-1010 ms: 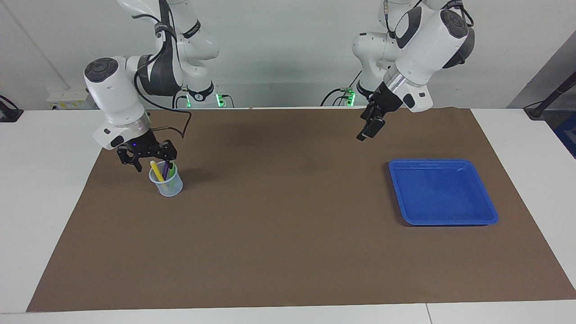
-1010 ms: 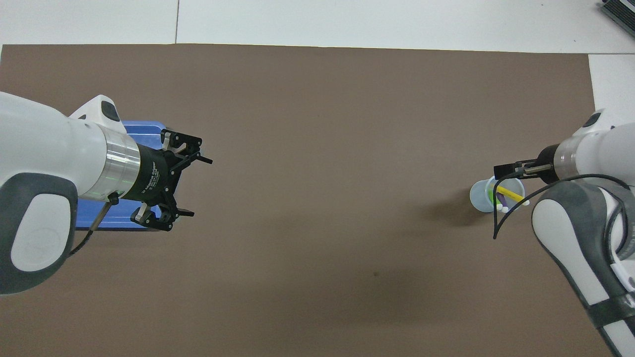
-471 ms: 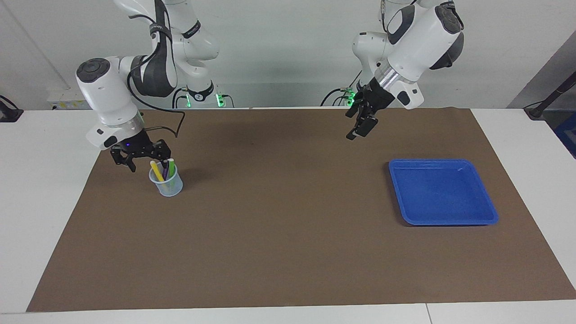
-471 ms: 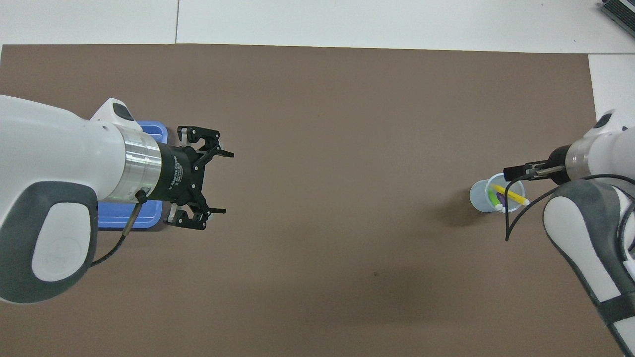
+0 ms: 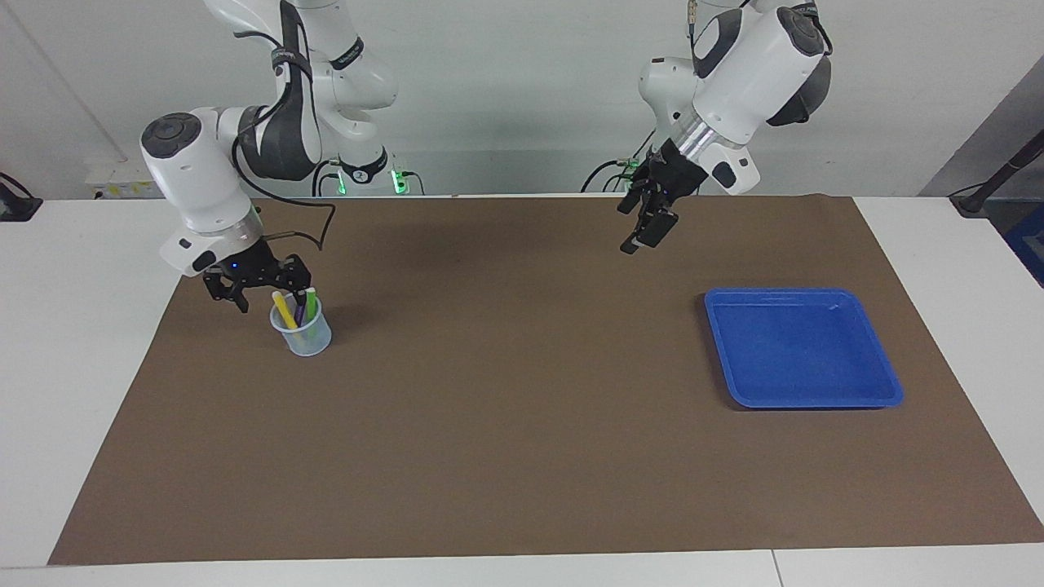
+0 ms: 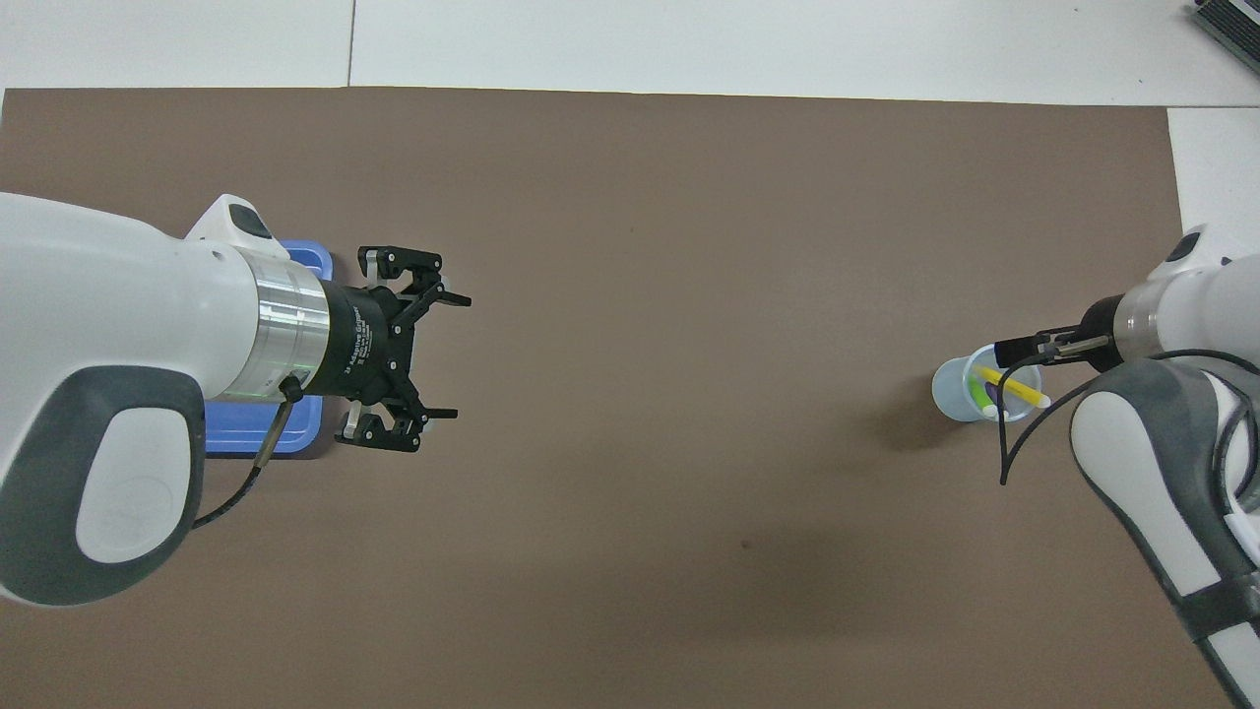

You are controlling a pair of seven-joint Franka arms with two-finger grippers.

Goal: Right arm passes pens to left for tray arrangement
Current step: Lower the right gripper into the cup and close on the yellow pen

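right gripper [image 5: 263,287]: open, hovering just above the cup [image 5: 302,332], empty
pens [image 5: 295,308]: all three still in cup
left gripper [image 5: 646,220]: open, lifted, waiting near the tray [image 5: 885,383]
meaning: no pen grasped yet

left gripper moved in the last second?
Yes. In the facing view the left gripper has risen and drifted away from the blue tray toward the table's middle, jaws open, holding nothing.

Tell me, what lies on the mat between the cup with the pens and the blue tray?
Nothing: between the cup holding the pens and the tray only bare brown mat shows, clearest in the facing view.
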